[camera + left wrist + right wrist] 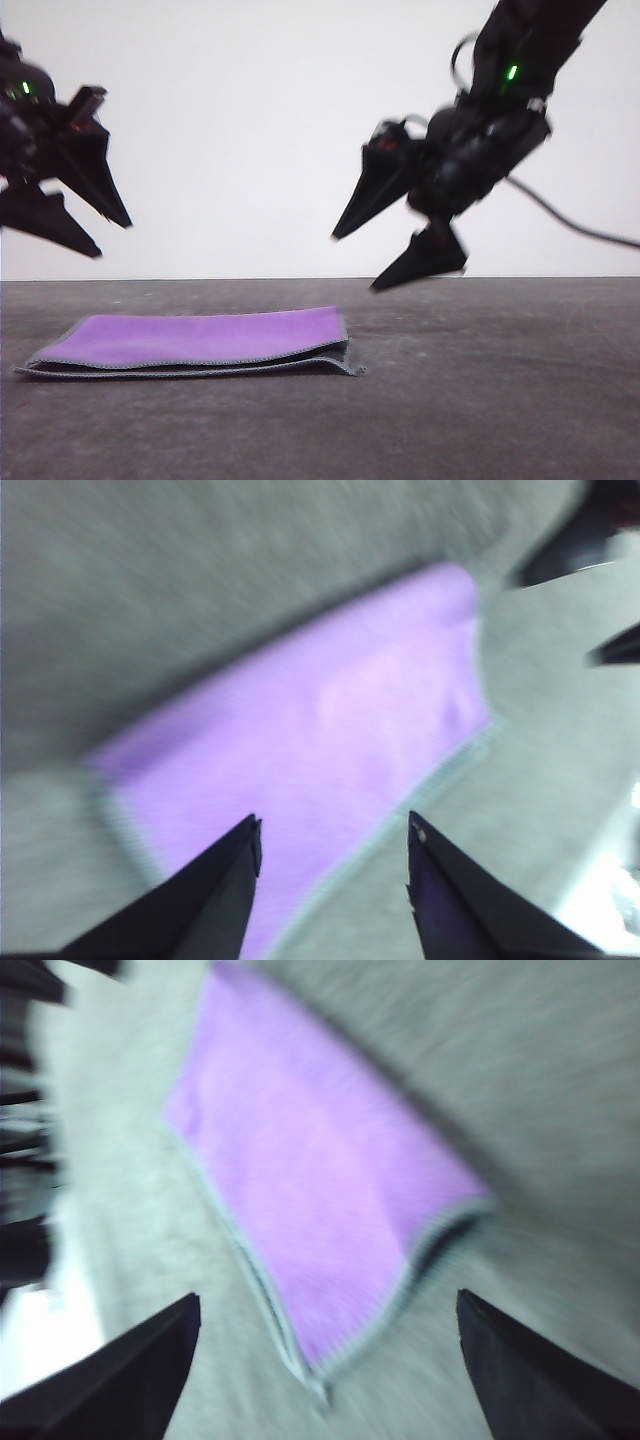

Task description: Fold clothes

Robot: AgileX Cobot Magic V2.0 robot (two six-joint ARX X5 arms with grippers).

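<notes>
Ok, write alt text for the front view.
A folded cloth, purple face up, lies flat on a grey table. The left gripper and right gripper hang open above it, touching nothing, against a white wall.

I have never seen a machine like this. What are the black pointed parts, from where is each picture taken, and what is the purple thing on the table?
The black pointed parts are the grippers of a robot with two arms; each gripper is a pair of fingers that open and close like tongs. The front picture looks forward over the table: the left gripper is on the left side, the right gripper on the right. Both hang in the air, open, and hold nothing.

The other two pictures come from small cameras on the wrists, looking down past the fingers, so you see the dark tips of the left gripper and the right gripper at the bottom edge.

The purple thing is a cloth, lying flat on the grey table. It is folded over, purple side up, with a light-grey hem and a dark inner side showing at the edge. The wrist pictures are blurred.
</notes>
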